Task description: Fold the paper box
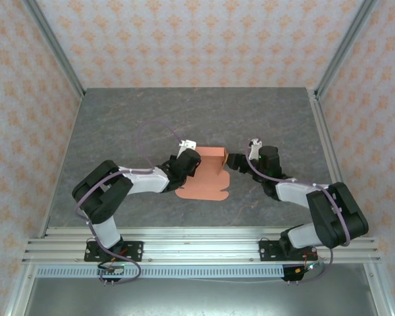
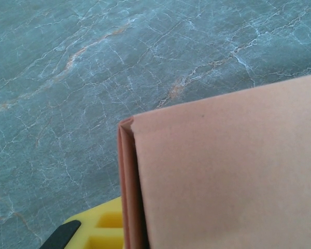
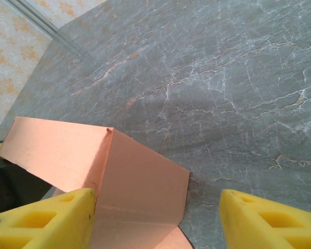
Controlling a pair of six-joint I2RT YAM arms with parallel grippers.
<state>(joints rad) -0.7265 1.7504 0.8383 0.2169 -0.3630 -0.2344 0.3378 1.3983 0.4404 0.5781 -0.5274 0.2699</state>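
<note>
Box: the salmon-orange thin cardboard paper box point(image 1: 207, 179) lies mid-table between the two arms, half made: some walls raised at its far side, a flat rounded flap lying on the table at the near side
Left gripper: the left gripper point(image 1: 186, 162) is at the box's left wall. Its wrist view shows one yellow finger pad point(image 2: 101, 229) just beside a doubled cardboard edge, with the other finger hidden behind the panel, so I cannot tell whether it pinches the wall or merely rests on it
Right gripper: the right gripper point(image 1: 239, 161) is spread wide. Its yellow fingers point(image 3: 46, 218) straddle the box's upright corner, one touching the wall and the other well apart over bare table
Risk, crushing: closing the right jaws here would likely dent or buckle the thin wall rather than crease it along a score
Risk, sliding: a push from one side alone may skate the light box across the smooth top, or spring the raised walls open
Risk, collision: both wrists crowd the same small box and could knock each other
Surroundings: grey marbled table top point(image 1: 184, 112), floral-patterned wall panels point(image 1: 184, 39), aluminium rail point(image 1: 197, 240) holding the arm bases
In the way: nothing loose lies near the box, so each arm is the other's main obstruction
</note>
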